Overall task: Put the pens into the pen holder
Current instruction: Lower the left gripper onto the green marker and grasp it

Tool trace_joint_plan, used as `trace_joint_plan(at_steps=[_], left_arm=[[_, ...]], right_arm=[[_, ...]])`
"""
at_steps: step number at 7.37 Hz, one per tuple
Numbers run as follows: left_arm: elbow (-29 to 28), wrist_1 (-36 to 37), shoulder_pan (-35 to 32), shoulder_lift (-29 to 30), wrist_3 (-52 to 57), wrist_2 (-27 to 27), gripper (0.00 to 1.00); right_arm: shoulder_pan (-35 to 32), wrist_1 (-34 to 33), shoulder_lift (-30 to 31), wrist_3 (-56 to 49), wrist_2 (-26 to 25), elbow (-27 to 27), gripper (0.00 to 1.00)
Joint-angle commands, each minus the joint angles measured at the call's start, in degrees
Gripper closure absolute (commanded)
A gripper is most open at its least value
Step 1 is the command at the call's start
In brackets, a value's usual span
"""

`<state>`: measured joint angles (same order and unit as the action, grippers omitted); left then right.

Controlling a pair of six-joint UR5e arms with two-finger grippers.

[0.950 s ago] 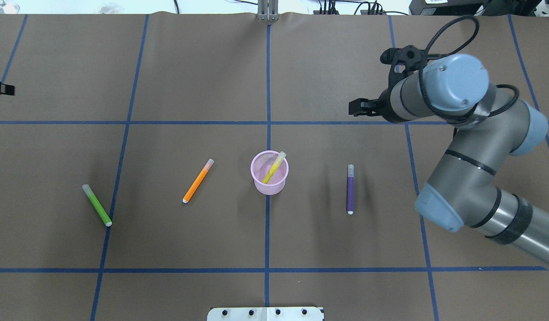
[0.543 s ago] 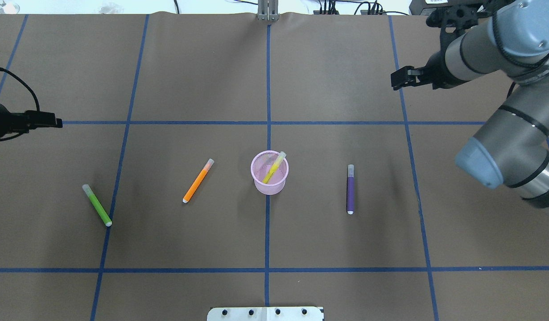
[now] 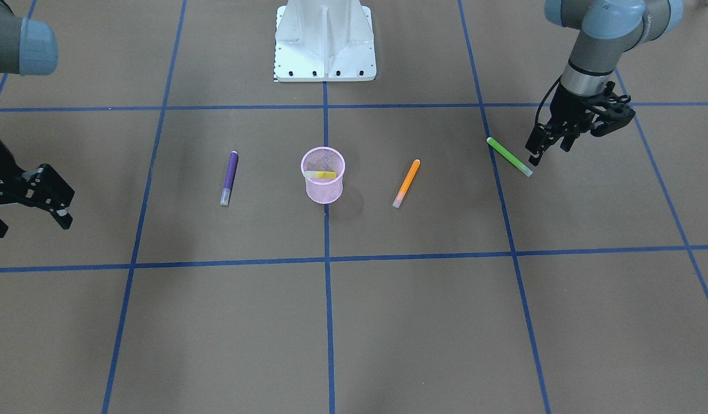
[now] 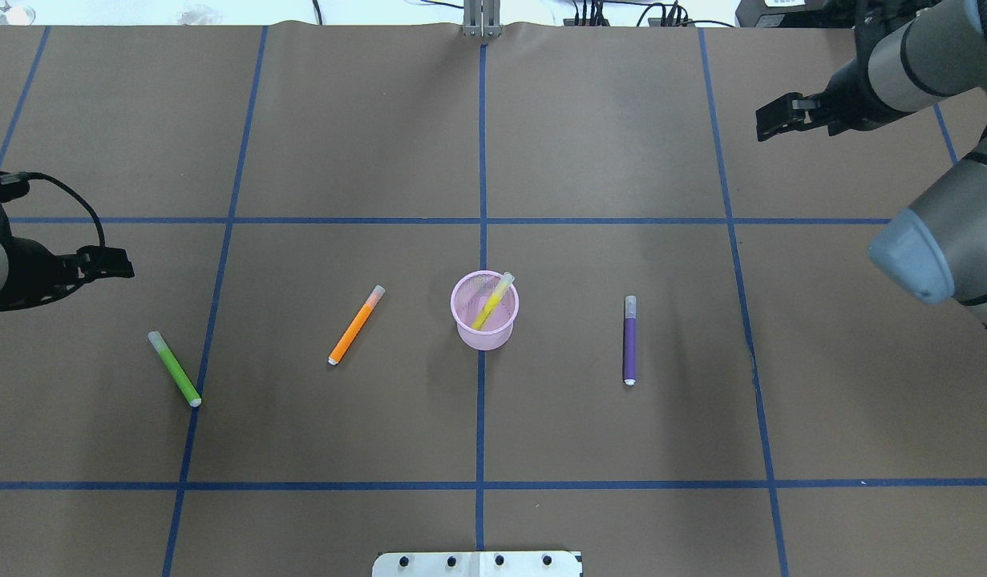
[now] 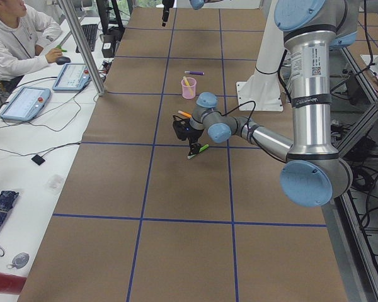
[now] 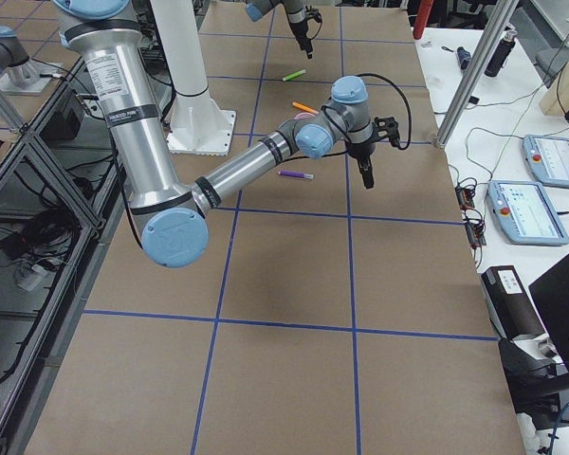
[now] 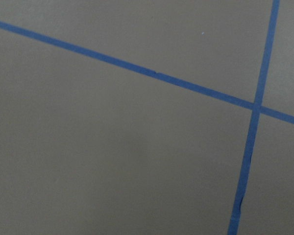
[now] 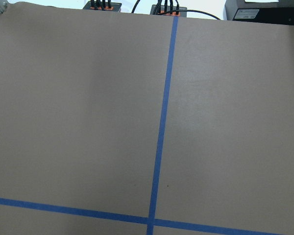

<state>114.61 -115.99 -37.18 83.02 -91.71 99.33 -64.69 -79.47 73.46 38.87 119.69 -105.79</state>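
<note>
Left fingers [image 3: 533,146] spread and empty, green pen [image 3: 509,156] just beside the tips. Right fingers [image 3: 60,213] spread too, well apart from the pens. Yellow pen [image 4: 493,302] sits in the pen holder [image 4: 481,338].

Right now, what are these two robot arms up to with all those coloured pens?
The robot is gathering pens into the pink pen holder. One is done: the yellow pen leans inside it. The orange pen, green pen and purple pen lie flat on the table. The left gripper hovers open and empty close to the green pen, probably its next pick. The right gripper is open and empty too, well off to the side.
</note>
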Motion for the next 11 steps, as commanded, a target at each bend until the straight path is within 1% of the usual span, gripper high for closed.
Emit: trace_joint_plan(at_steps=[1,2,3,4,5,6,7,8,10,11], left_arm=[[-0.26,0.76,3.34,0.56,-6.29,-2.20,0.00],[-0.70,1.29,5.08,1.18,-6.46,-4.13,0.00],[-2.36,1.55,5.71,1.53,-6.90,-5.36,0.00],[-4.20,1.55,5.98,2.67,-7.51,-5.55,0.01],[-5.96,1.55,7.37,3.29,-8.30,-6.07,0.09],[-5.98,1.55,7.91,4.42,-9.87,-6.25,0.23],[-6.06,1.55,8.09,4.87,-10.32,-6.08,0.63],[-5.98,1.55,8.09,4.87,-10.07,-6.08,0.76],[-6.07,1.55,8.09,4.70,-9.63,-6.08,0.79],[-5.98,1.64,8.00,4.44,-9.54,-6.08,0.92]], right_arm=[[-3.24,0.45,1.94,-4.49,3.44,0.14,0.01],[-3.25,0.54,1.95,-4.93,3.36,0.14,0.01],[-3.25,0.54,2.04,-5.37,3.27,0.05,0.01],[-3.25,0.72,2.13,-5.38,3.10,-0.03,0.01],[-3.25,0.72,2.13,-5.47,3.10,-0.04,0.01],[-3.25,0.72,2.04,-5.47,3.01,-0.12,0.01],[-3.25,0.72,1.95,-5.38,2.92,-0.12,0.01],[-3.25,0.72,1.95,-5.47,2.83,0.05,0.01],[-3.16,0.72,1.95,-5.38,2.74,0.14,0.01],[-3.16,0.72,1.87,-5.38,2.66,0.14,0.01]])
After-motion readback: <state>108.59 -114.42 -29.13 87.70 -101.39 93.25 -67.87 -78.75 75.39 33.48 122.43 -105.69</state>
